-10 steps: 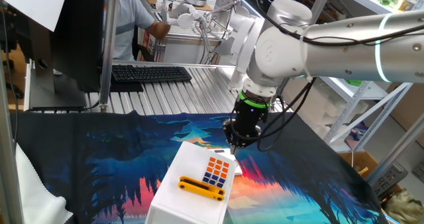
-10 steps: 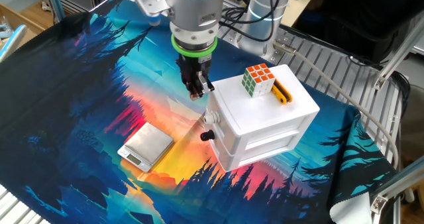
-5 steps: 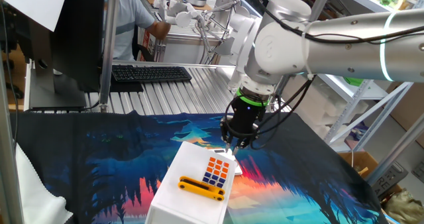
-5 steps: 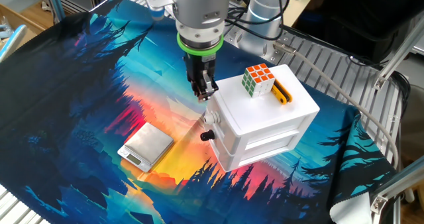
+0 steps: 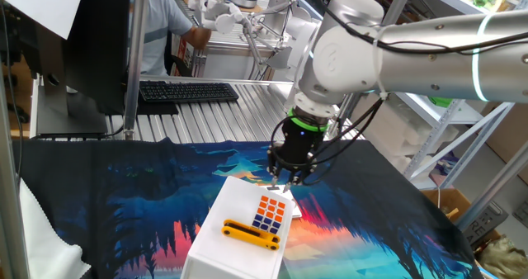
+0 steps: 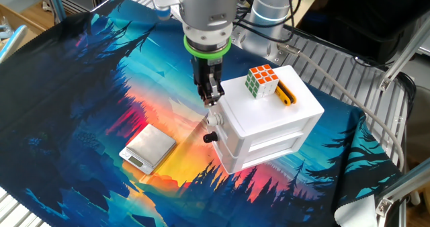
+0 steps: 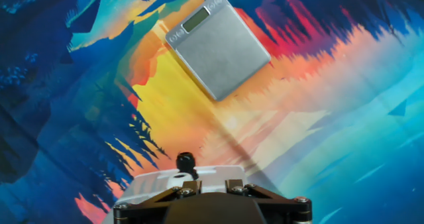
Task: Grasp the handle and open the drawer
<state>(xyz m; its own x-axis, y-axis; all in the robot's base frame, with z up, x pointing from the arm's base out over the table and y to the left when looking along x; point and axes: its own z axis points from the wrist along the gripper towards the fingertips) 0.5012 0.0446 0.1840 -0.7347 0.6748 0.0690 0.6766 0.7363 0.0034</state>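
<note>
Since a second ago we see the gripper [image 6: 213,101] has shifted toward the cabinet [image 6: 265,119], hanging above its knob [image 6: 210,138]. The drawer [image 6: 269,144] sits shut in the cabinet front. The jaws stand slightly open. A scale [image 7: 218,44] lies nearby.

You have the cabinet [image 6: 269,126] on the mat [image 6: 80,106], cube [image 6: 262,80] and bar [image 6: 285,93] side by side on top, the scale [image 6: 148,147] lying near its knob [image 6: 209,138] side.
</note>
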